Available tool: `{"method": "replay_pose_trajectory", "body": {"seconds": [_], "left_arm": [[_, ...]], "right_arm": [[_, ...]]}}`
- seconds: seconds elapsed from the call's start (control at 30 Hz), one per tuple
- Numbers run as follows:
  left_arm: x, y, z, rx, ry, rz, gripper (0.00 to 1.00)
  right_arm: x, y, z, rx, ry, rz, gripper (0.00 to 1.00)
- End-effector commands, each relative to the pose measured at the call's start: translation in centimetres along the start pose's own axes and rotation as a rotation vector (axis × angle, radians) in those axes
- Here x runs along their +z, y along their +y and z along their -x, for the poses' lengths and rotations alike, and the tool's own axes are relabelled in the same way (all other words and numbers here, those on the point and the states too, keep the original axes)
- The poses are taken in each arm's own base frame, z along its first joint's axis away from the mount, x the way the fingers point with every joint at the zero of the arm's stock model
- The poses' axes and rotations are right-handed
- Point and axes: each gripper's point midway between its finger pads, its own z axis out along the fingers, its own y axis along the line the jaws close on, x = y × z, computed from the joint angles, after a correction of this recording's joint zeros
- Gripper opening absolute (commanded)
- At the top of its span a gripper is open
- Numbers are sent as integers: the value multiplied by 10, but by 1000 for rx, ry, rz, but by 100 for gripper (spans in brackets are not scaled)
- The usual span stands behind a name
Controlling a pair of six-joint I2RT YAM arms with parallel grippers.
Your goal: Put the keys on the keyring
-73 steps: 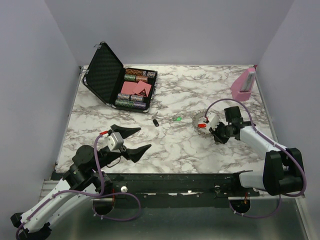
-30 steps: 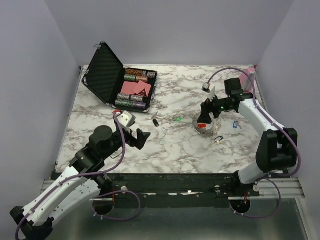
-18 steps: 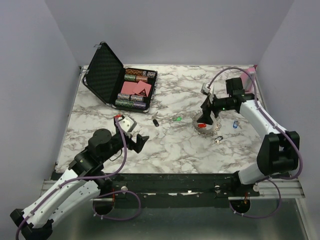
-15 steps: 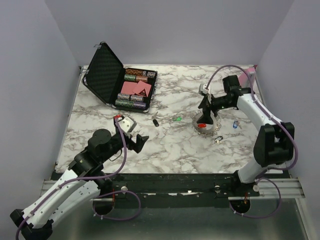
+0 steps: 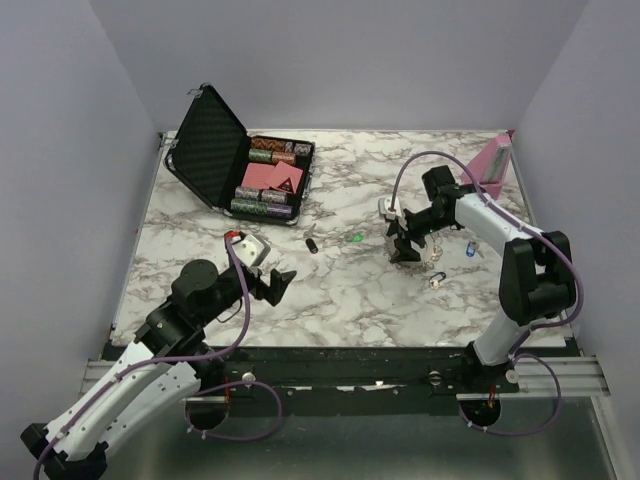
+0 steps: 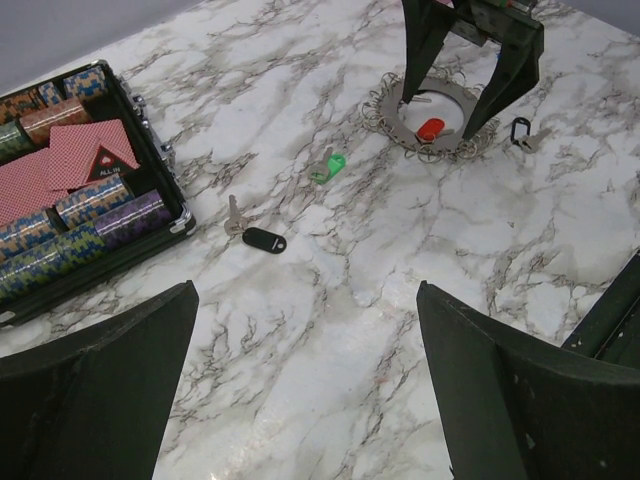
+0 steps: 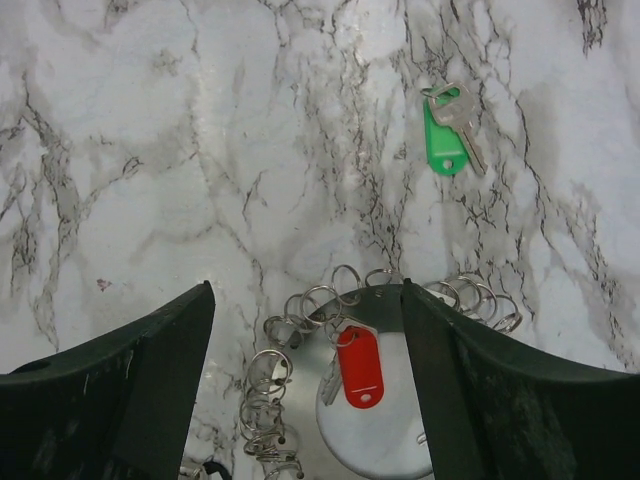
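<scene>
The keyring (image 7: pixel 268 372), a lacy loop of small silvery rings around a pale disc, lies on the marbled surface (image 5: pixel 350 295) at right of centre in the overhead view, a red key (image 7: pixel 358 365) resting inside it. The right end effector (image 7: pixel 305 290) hangs directly over the loop with its jaws spread wide and nothing held, one finger on each side of the red key. From the left wrist camera its fingertips (image 6: pixel 410 95) reach down to the chain's edge, though whether they touch it cannot be told.

A green key (image 7: pixel 445 140) lies loose on the surface just left of the ring in the overhead view. A black key (image 6: pixel 263 239) lies farther left again, and a blue key (image 5: pixel 468 247) sits to the ring's right.

The left end effector (image 6: pixel 307 290) hovers at lower left of the overhead frame, well apart from the keys, its jaws fully open and empty. An open black case (image 5: pixel 240 160) of poker chips and red cards sits at upper left, and a pink stand (image 5: pixel 490 165) at upper right.
</scene>
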Motion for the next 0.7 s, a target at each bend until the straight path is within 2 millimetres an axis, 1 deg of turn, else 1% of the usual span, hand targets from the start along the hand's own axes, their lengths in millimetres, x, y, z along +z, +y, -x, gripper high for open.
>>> {"method": "replay_pose_trajectory", "body": {"seconds": [0.0,0.03,0.13,0.17,0.23,0.33,0.43,0.67], "left_arm": [[1,-2,3,7,-16,-23,99],[0,-2,2,7,-16,-23,99],[0,-1,4,5,-23,-18,99],[0,-1,3,4,-20,-22,99],[0,1,4,1,-24,-19,99],[0,1,5,-5,-26,-22,99],[1,1,6,-7,-29,-23,99],[1,1,7,-14,-34,-31,99]], "right_arm": [[6,-21,-12,-58,75,-72,78],[7,-19,-11,-66,73,-70,74],[9,-17,-12,-98,81,-77,60],[11,-16,-15,-102,91,-78,55],[13,-12,-20,-121,106,-68,51],[18,-9,-28,-126,141,-55,49],[23,-11,-35,-142,191,-65,47],[28,-15,-44,-141,237,-85,42]]}}
